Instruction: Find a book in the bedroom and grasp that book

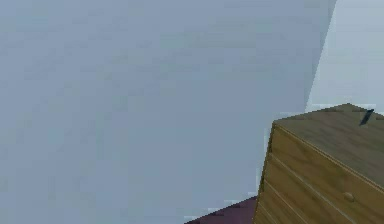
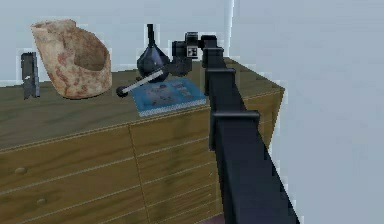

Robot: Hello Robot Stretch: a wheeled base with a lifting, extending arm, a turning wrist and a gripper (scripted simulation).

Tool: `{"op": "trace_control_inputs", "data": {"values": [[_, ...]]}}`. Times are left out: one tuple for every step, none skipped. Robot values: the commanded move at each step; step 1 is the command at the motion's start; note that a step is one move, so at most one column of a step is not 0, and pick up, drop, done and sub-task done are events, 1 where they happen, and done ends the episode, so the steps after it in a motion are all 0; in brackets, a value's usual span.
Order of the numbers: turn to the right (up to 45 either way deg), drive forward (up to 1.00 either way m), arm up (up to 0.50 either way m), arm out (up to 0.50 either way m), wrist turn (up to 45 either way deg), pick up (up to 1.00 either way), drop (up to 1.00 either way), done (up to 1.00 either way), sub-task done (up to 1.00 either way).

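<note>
Two views differ: forward view gives wall (image 1: 150, 100) and dresser (image 1: 330, 160) corner; arm side view gives gripper (image 2: 140, 83) near book (image 2: 172, 97) lying on dresser; whether it holds anything cannot be told.

Domestic room, plain pale walls (image 1: 150, 100). Wooden drawer chest (image 2: 90, 150) at lower left, carrying a dark vase (image 2: 151, 50), book (image 2: 170, 97), stone-like ornament (image 2: 70, 58).

so the arm (image 2: 235, 140) is stretched way out as a dark square bar, its one white marker square sits at the upper right of the gripper (image 2: 126, 90) body, and the two thin fingers (image 2: 140, 83) angle down-left from there, honestly can't tell if it's holding anything
</note>
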Motion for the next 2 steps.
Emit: {"op": "trace_control_inputs", "data": {"values": [[0.0,0.0,-0.12,0.0,0.0,0.0,0.0,0.0,0.0],[0.0,0.0,0.0,0.0,0.0,1.0,0.0,0.0,0.0]]}}
